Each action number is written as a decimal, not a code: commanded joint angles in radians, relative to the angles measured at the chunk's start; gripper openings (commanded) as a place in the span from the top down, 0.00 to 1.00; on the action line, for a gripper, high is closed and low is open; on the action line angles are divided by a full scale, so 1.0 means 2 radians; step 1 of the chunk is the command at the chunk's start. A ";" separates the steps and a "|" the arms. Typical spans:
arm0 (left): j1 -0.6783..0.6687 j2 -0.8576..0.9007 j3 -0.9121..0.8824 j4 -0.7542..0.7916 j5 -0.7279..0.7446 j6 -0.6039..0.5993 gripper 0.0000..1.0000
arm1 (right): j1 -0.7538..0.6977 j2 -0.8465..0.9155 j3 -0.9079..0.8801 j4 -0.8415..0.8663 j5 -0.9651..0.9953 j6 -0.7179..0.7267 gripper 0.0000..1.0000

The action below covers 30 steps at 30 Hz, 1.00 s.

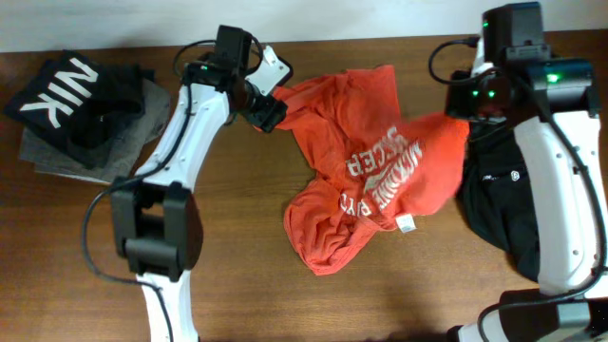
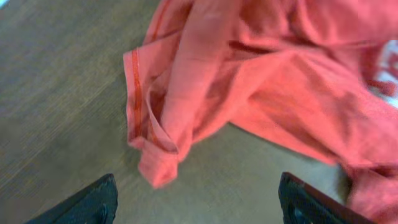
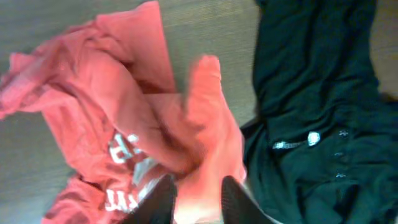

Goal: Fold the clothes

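Observation:
A red-orange T-shirt (image 1: 366,166) with white lettering lies crumpled in the middle of the wooden table. My left gripper (image 1: 269,106) is open and empty at the shirt's upper left edge; in the left wrist view its fingers (image 2: 196,202) straddle bare table just below a shirt sleeve (image 2: 163,134). My right gripper (image 1: 463,114) is letting go of a fold of the red-orange T-shirt (image 3: 199,186) at its right side. A black garment (image 1: 499,204) with a small white logo lies at the right, under my right arm; it also shows in the right wrist view (image 3: 317,106).
A black top with white "NIK" letters (image 1: 71,95) lies on a grey garment (image 1: 81,152) at the table's far left. A pale wall runs along the table's back edge (image 1: 380,19).

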 commanded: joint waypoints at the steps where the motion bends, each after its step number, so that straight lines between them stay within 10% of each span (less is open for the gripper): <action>1: 0.003 0.026 0.002 0.028 -0.016 -0.018 0.18 | -0.016 0.004 0.003 -0.001 0.010 -0.003 0.56; 11: 0.003 0.073 0.002 0.043 -0.030 -0.029 0.56 | -0.031 0.010 0.000 -0.016 -0.001 -0.005 0.43; 21: 0.011 0.093 0.002 0.031 -0.070 -0.062 0.58 | -0.031 0.010 0.000 -0.019 -0.005 -0.005 0.43; 25: 0.021 0.093 0.002 0.041 -0.097 -0.089 0.99 | -0.031 0.010 0.000 -0.019 -0.017 -0.005 0.43; 30: 0.034 0.093 0.017 0.050 -0.106 -0.112 0.99 | -0.030 0.010 0.000 -0.021 -0.029 -0.007 0.43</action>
